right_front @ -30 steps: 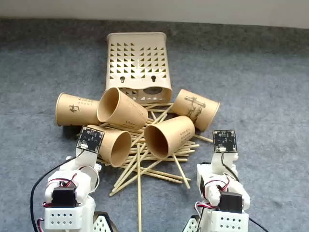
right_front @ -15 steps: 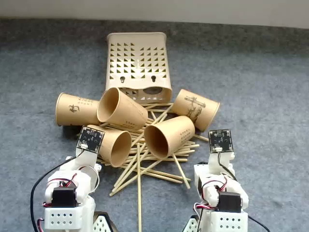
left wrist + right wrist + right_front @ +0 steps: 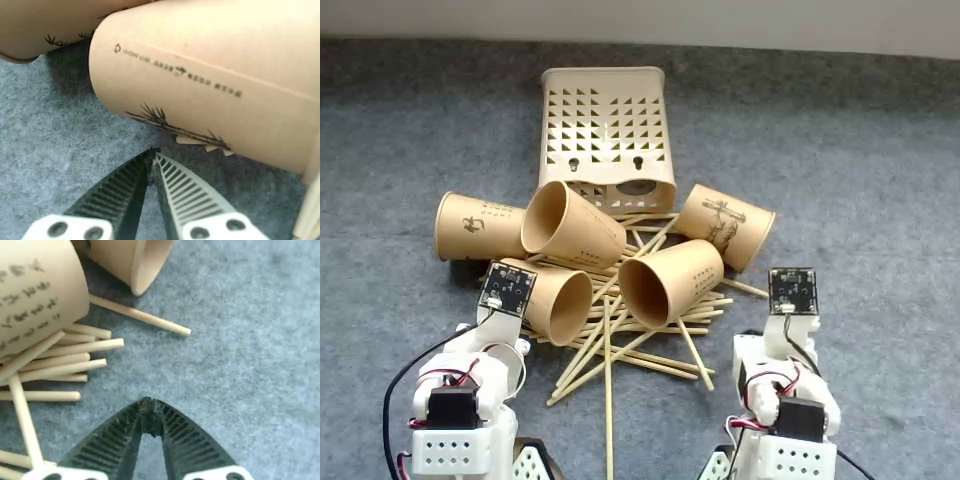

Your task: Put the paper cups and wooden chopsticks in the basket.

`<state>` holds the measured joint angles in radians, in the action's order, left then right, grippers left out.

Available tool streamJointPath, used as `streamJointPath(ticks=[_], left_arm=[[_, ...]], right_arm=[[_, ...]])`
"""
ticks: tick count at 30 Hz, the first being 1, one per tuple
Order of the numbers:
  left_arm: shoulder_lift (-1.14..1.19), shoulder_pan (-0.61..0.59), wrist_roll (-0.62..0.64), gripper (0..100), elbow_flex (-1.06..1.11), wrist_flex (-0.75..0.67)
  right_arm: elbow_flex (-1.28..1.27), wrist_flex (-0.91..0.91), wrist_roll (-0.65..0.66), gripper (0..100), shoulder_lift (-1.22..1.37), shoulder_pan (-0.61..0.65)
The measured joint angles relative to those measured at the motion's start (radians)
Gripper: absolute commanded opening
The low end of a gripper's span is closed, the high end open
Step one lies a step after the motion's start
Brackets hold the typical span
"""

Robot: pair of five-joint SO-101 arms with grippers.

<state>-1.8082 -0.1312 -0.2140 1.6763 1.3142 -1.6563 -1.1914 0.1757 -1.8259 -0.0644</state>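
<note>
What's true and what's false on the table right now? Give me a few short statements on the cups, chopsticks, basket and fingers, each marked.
1. Five paper cups lie on their sides on the mat. True.
2. The left fingers grip a cup. False: they are shut on nothing, tips just short of the nearest cup.
3. The chopsticks lie scattered under and between the cups. True.
4. The right fingers are open around a chopstick. False: they are shut over bare mat, beside the chopsticks.
5. The basket stands upright among the cups. False: it lies beyond them, perforated side up.
</note>
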Motion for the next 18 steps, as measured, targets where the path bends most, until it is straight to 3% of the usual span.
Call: streamJointPath(ticks=[7, 18], left_arm=[[0.000, 0.000, 0.000, 1, 0.000, 0.000], [0.000, 0.000, 0.000, 1, 0.000, 0.000]], right_arm=[[0.130, 0.034, 0.143, 1.9, 0.000, -0.005], [0.422, 0.017, 0.163, 4.5, -0.011, -0.005]])
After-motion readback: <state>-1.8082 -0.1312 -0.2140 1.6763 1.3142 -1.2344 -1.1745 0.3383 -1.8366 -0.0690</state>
